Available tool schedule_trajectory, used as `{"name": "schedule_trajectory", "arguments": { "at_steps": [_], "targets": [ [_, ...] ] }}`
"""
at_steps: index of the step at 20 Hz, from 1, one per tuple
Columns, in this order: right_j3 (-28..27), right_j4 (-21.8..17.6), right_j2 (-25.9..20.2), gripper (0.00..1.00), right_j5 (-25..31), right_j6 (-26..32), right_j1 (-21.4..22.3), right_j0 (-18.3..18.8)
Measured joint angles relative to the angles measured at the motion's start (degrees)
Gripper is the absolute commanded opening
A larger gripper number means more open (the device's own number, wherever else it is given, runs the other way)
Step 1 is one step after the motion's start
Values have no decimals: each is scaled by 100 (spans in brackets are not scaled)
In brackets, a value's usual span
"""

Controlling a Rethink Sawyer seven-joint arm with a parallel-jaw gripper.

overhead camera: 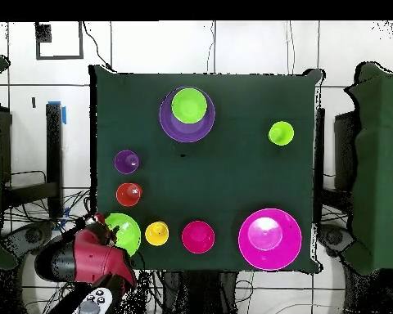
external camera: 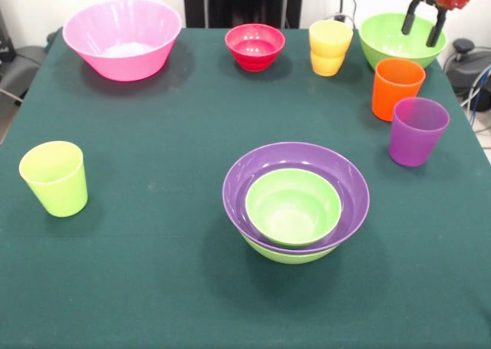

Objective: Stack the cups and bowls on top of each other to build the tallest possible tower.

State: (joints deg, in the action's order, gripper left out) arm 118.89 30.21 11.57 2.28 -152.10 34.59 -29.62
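Jaws of gripper (external camera: 424, 28) spread, empty, over lime green bowl (external camera: 399, 38) at counter's (external camera: 153, 272) 1 o'clock, we note.

The gripper (external camera: 427, 25) has a glossy red body and two slim black jaws. From overhead the arm (overhead camera: 85, 257) is rounded, red with black, ending in a grey button panel (overhead camera: 93, 304).

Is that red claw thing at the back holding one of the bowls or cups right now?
No, nothing is held. The gripper hangs open above the lime green bowl at the table's corner, its two fingers apart with nothing between them.
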Motion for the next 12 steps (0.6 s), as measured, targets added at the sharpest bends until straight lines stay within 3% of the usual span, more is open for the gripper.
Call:
{"name": "schedule_trajectory", "arguments": {
  "at_steps": [6,12],
  "targets": [
    [-1,-582,-234,100,-2,0,101,428],
    [-4,-661,-238,100,-3,0,111,197]
  ]
}}
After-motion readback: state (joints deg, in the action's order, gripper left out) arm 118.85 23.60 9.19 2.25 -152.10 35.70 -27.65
